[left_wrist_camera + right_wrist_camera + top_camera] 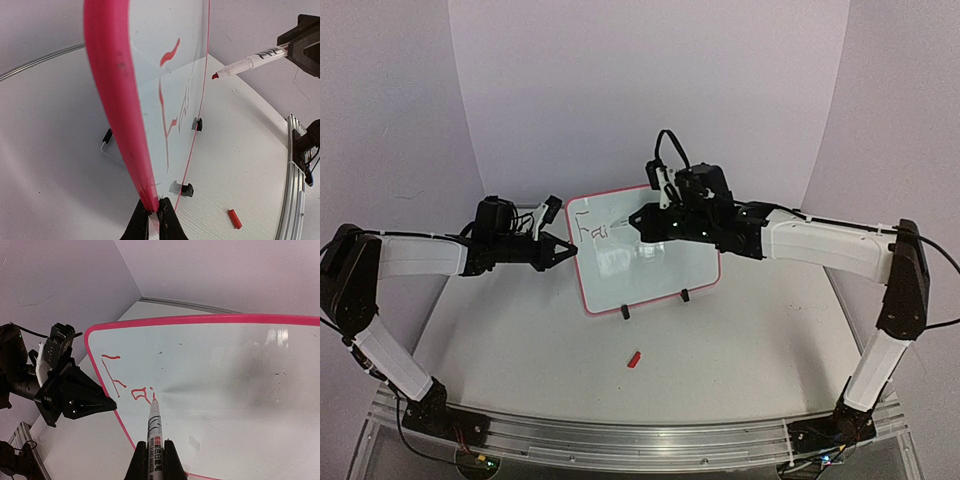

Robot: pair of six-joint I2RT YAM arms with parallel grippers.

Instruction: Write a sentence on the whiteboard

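Standing on the counter on its two black feet, the whiteboard leans slightly back with its face toward the arm bases.

Left jaws: closed on the whiteboard's red-pink rim at its left edge. The left wrist view shows both tips pinched on the rim, one on each side. The left arm reaches in from the board's left.

Right jaws: closed around the barrel of a marker, in front of the upper left part of the board face. The right arm comes in from the board's right.

The marker's red tip sits at the board face, just right of the last written letter. Contact with the surface cannot be confirmed from any view.

The sentence is incomplete. Red strokes reading "Fai" occupy the upper left corner of the board, and the rest of the face is bare and glossy.

A small red cap lies on the counter in front of the board, apart from its feet.
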